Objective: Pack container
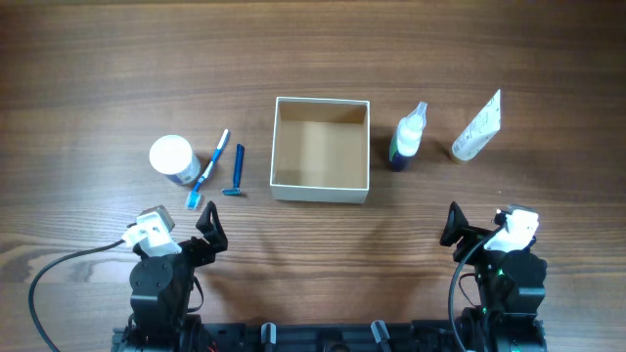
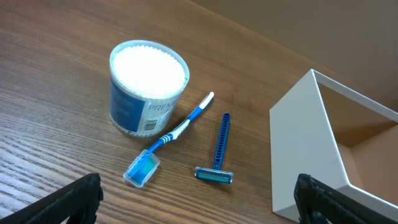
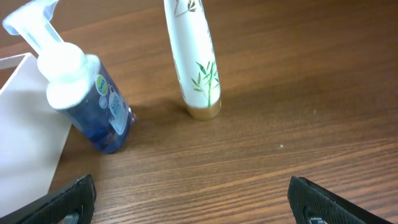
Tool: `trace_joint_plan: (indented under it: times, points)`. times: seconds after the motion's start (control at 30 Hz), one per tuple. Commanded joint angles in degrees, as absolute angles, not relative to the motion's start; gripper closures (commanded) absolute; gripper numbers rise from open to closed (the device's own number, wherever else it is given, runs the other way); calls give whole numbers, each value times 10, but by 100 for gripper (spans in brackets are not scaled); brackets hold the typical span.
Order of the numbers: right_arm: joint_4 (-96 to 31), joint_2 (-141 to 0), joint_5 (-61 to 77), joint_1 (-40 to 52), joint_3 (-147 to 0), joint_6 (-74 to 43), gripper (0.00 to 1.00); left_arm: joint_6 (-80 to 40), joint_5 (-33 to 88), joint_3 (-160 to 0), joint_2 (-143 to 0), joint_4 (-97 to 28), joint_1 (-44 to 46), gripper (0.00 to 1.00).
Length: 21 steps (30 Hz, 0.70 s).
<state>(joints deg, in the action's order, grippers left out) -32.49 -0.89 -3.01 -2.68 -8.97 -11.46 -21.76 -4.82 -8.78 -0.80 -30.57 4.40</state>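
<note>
Hovering with fingers spread wide and holding nothing, the left end effector (image 2: 198,199) and right end effector (image 3: 193,196) face an empty cardboard container (image 1: 320,192) standing open-topped mid-counter (image 1: 98,59), between a toothbrush (image 1: 210,168), razor (image 1: 237,171) and swab jar (image 1: 171,156) on its left and a pump bottle (image 1: 406,137) and tube (image 1: 479,127) on its right. Light and thin-walled, the box would likely slide if nudged and flex if squeezed; pinching one wall at the rim looks safest.
</note>
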Motion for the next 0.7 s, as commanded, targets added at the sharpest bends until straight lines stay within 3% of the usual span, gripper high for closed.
trace_joint_plan:
  times: [0.0, 0.17, 0.3, 0.4, 0.67]
  points:
    - [-293, -3, 3, -28, -90, -150, 0, -215, -46, -83, -4, -304, 46, 0]
    - [-221, -3, 45, -28, -92, -374, 0, -215, -46, -83, -4, -304, 46, 0]
    - [-106, -12, 121, -28, -119, -307, 0, -215, -46, -83, -4, -303, 46, 0]
    - [-98, -57, 117, -28, -189, -267, 0, -215, -46, -83, -4, -304, 46, 0]
    - [-262, -356, 117, -28, -497, -165, 0, -215, -46, -83, -4, -304, 46, 0]
